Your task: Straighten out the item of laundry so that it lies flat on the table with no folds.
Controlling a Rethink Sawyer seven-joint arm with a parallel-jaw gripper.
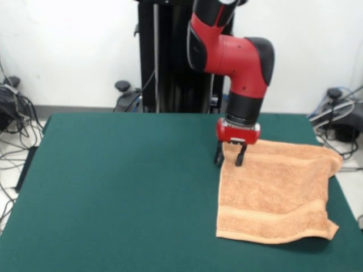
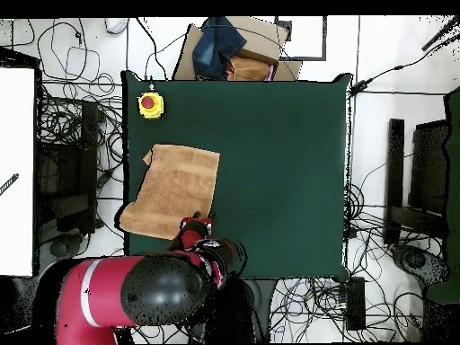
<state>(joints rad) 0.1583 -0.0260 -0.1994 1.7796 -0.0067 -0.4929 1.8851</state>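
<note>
Pincer [image 1: 229, 155] fingers pointed straight down at the far left corner of the towel [image 1: 275, 192] in the front view, two dark fingers a little apart with tan cloth showing between them; whether they had pinched the cloth or only touched it could not be told. The red and black arm [image 1: 238, 56] came down from the top of that view.

Nearest the front camera, the table [image 1: 113, 192] showed a wide dark green top, bare across its left and middle. The towel lay on its right side in that view, spread mostly flat, with a woven band near its closer edge. Its right edge reached the table's border and looked rumpled there, one corner seeming to hang just past it. The near right corner curled slightly.

Farther back, the black pedestal [image 1: 170, 56] stood at the table's far side before a white wall, with cables [image 1: 14, 113] on the floor at both ends.

From overhead, the towel [image 2: 175, 189] lay by one side edge of the table [image 2: 278, 162], and a yellow box with a red button [image 2: 150, 105] sat on the corner beyond it, well apart from the pincer [image 2: 196, 222]. Tangled cables [image 2: 63, 117] ringed the table, and a cardboard box with dark blue fabric [image 2: 225, 45] sat off the end opposite the robot.
</note>
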